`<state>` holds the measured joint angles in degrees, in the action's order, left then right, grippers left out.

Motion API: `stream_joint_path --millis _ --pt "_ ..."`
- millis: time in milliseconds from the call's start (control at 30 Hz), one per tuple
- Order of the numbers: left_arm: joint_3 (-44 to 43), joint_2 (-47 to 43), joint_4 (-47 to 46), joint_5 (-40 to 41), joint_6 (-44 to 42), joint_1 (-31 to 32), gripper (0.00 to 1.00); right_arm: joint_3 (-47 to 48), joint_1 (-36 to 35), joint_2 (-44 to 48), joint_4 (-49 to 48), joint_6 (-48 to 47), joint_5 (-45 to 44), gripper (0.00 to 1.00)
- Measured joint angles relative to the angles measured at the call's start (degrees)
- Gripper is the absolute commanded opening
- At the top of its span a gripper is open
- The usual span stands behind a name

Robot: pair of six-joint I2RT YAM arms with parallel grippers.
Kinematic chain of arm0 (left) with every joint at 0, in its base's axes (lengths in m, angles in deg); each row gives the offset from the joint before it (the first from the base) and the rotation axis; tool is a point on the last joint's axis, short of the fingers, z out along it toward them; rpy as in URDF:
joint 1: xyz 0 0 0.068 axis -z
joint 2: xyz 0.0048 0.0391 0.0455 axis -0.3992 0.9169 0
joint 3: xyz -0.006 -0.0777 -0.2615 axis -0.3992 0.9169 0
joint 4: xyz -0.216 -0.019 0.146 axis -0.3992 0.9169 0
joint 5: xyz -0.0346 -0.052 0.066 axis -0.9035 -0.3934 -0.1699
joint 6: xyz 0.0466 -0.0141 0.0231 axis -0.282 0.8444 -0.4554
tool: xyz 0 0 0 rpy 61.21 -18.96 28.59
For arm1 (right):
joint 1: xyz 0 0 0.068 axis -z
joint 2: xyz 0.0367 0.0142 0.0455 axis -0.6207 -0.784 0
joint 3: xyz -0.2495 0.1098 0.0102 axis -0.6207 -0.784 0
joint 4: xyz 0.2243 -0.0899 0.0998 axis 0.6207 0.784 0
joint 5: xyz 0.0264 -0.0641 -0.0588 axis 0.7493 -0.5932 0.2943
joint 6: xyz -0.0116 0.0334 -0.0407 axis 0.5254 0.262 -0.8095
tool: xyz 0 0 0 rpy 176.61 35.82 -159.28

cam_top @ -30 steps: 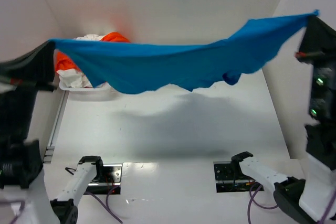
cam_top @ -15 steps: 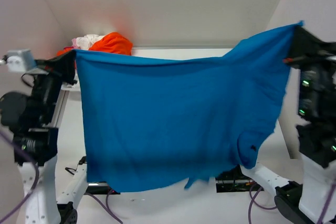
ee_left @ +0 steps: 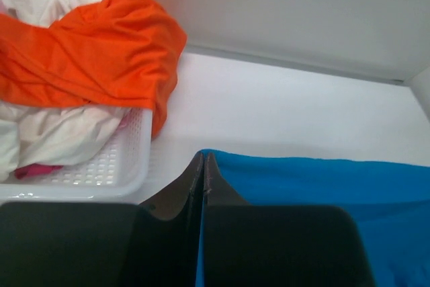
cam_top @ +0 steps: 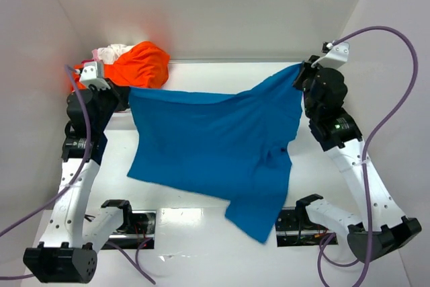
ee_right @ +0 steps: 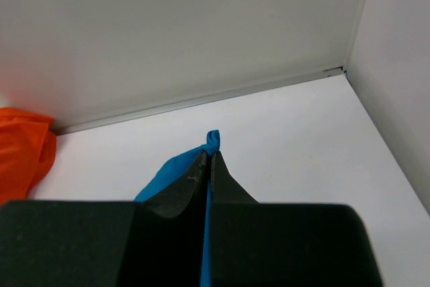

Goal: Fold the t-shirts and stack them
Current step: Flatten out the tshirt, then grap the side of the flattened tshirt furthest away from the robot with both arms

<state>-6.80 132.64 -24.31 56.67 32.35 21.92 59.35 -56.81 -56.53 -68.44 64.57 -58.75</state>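
Observation:
The bright blue t-shirt (cam_top: 215, 146) hangs spread between both arms, its top edge stretched across the back of the table and its lower part draped down toward the near edge. My left gripper (cam_top: 125, 96) is shut on its left top corner (ee_left: 222, 162). My right gripper (cam_top: 299, 76) is shut on its right top corner (ee_right: 213, 140). A bright orange t-shirt (cam_top: 138, 64) lies crumpled on white and pinkish t-shirts (ee_left: 60, 132) in a basket at the back left.
The white perforated basket (ee_left: 127, 166) stands just left of my left gripper. White walls close the back and both sides. The blue cloth's lowest corner (cam_top: 259, 223) hangs just left of the right arm's base mount (cam_top: 295, 223).
Both arms have come down and back from a high hold. The blue t-shirt, first stretched flat overhead, then hanging like a curtain, now drapes low over the table.

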Motion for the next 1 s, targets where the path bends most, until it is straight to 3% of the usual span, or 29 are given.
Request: stream_joint_path --millis 200,433,833,1000 --pt "1.6 4.5 -2.3 1.7 -1.0 0.0 0.00 -6.3 0.1 -3.0 -6.1 2.1 -0.4 0.00" --pt "1.4 10.4 -7.3 3.0 -0.9 0.0 0.00 -7.1 0.1 -8.6 -9.7 3.3 -0.6 0.00" --pt "-12.3 31.3 -12.6 1.5 -1.0 0.0 0.00 -0.2 6.4 -19.5 -12.0 3.2 -0.3 0.00" --pt "-15.5 35.7 -14.7 -0.3 -1.0 0.0 0.00 0.3 10.1 -20.4 -12.8 3.2 0.6 0.00"
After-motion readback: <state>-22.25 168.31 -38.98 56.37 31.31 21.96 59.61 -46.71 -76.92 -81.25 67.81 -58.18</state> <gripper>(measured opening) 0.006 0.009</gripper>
